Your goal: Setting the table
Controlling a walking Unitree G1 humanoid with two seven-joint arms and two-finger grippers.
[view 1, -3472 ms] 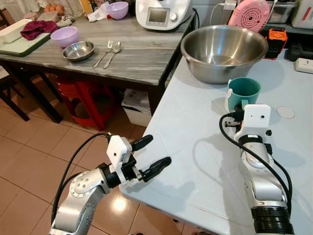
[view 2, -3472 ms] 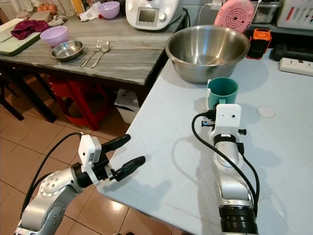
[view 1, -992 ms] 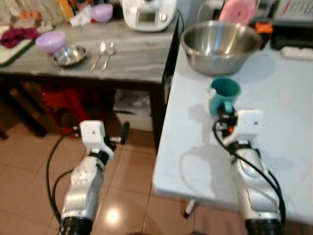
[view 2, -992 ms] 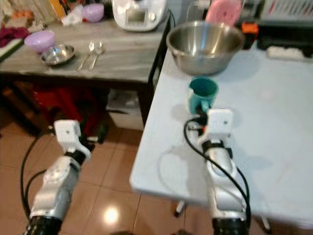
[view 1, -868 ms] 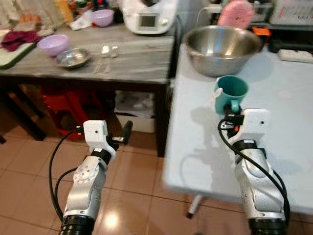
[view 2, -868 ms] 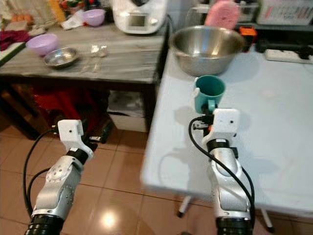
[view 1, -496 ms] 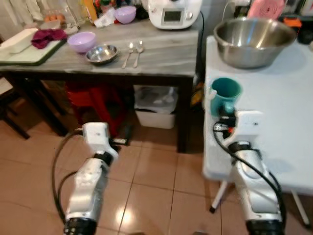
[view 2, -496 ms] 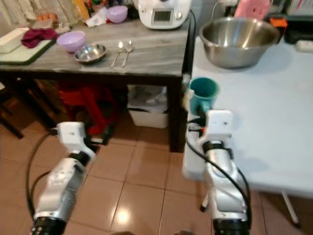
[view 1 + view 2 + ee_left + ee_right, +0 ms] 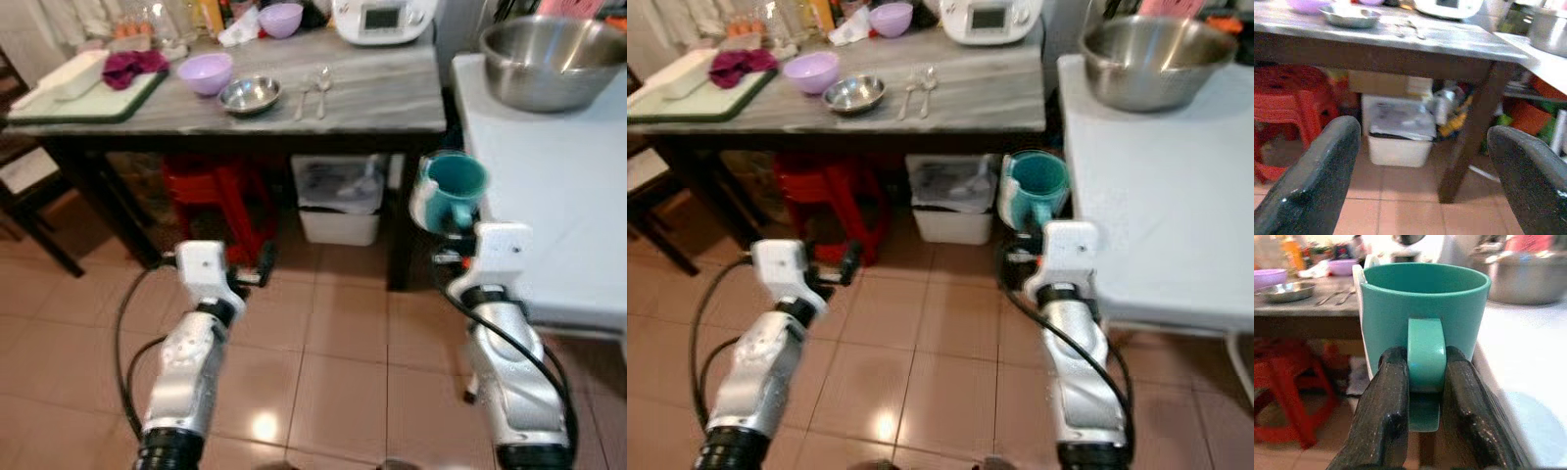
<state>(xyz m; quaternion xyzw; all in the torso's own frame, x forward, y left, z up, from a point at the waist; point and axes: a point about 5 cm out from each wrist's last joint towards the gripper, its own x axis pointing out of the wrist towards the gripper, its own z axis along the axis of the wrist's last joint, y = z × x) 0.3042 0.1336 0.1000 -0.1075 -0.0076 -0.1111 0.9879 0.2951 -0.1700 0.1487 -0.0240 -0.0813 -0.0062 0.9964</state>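
The right hand (image 9: 1425,396) is clamped on the handle of a teal cup (image 9: 453,188). Its two black fingers (image 9: 1386,406) squeeze the handle from both sides. The cup is upright and up in the air, off the white worktop (image 9: 549,186). In the head views it hangs at about 2 o'clock, in the gap between the white worktop and the grey worktop (image 9: 372,98).

The left hand (image 9: 1420,161) holds nothing. Its fingers are wide apart, at about worktop height over the tiled floor (image 9: 323,372), pointing under the grey worktop.

On the grey worktop, at about 11 o'clock, there is a purple bowl (image 9: 205,71). Just beside it is a small metal bowl (image 9: 250,94), then a fork and a spoon (image 9: 313,90) lying side by side. A big metal bowl (image 9: 554,59) sits on the white worktop at about 1 o'clock.

I think the job is partly done. The bowls, fork and spoon look laid out already. The cup has been picked up but not set down yet. It probably needs to go on the grey worktop near the spoon, and then the hand can let go.
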